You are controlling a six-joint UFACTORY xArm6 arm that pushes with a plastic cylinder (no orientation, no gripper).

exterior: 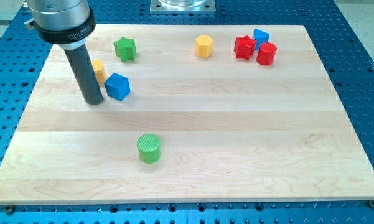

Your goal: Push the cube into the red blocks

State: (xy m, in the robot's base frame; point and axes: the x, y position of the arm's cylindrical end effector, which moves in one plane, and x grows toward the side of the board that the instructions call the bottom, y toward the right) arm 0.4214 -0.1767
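My tip [94, 101], the blunt lower end of a smooth dark rod with nothing to open or close and nothing held, rests on the board in the upper left of the frame, hanging from a ribbed metal collar at the top edge. Just to its right, close but with a sliver of wood showing between, sits the blue cube [117, 86], matte plastic with crisp edges, turned slightly askew. Behind the rod and partly hidden by it is a yellow block [99, 70], its shape unclear. Further up is the green star block [125, 48]. Along the top of the frame stands a yellow hexagonal block [203, 46], and well to the right the red blocks cluster: a red star block [244, 46] and a red cylinder [266, 53], with a small blue block [260, 36] touching them from behind. A green cylinder [149, 149] with a finely ridged top stands alone at lower centre. The board [236, 137] is pale planked wood, lying on a blue perforated table [361, 43].
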